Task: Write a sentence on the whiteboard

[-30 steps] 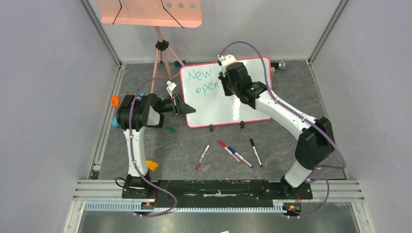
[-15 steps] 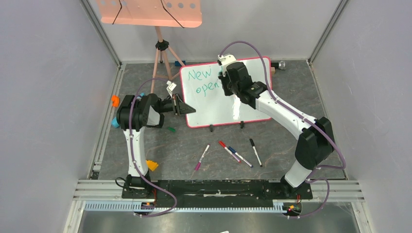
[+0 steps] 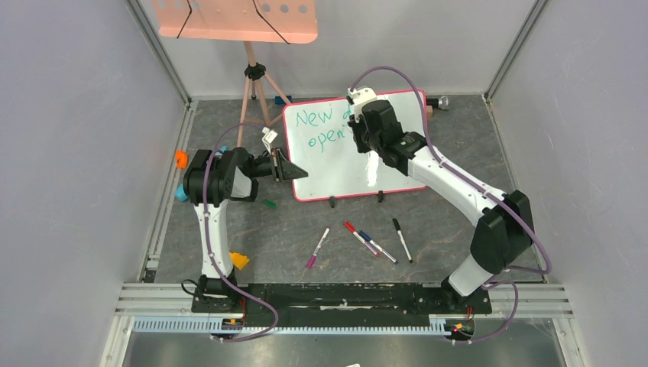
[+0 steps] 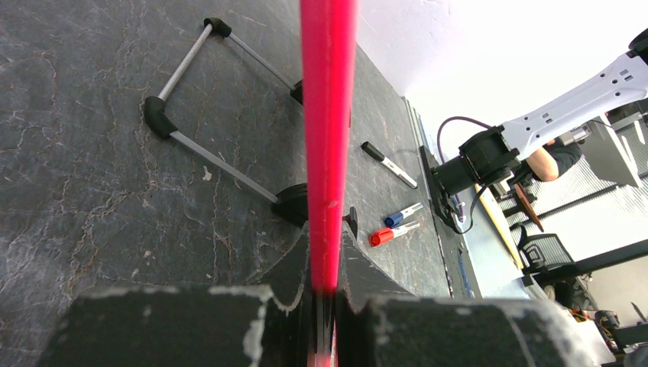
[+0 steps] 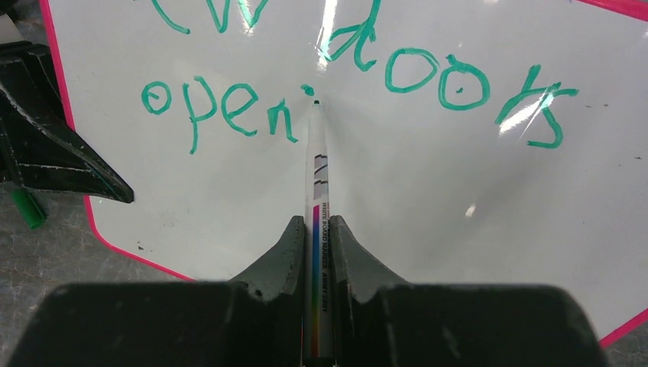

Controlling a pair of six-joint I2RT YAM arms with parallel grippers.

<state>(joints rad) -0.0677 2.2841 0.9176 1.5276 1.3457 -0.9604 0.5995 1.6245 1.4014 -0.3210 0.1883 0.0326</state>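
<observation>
Sentence [image 5: 359, 84] "New doors openi"; "WHITE BOARD MARKER" pen [image 5: 318, 176] pinched in closed right gripper [image 5: 315, 229], shifted rightward since earlier; whiteboard [image 4: 328, 115] edge clamped in left gripper [image 4: 327, 306].

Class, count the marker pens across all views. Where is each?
5. Four lie on the dark grey table before the pink-framed whiteboard: purple-capped, red-capped, blue-capped and black-capped. The fifth marker is clamped in the right gripper, tip at the board. Others may be hidden.

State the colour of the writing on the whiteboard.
Green; the sentence on the whiteboard shows best in the right wrist view.
</observation>
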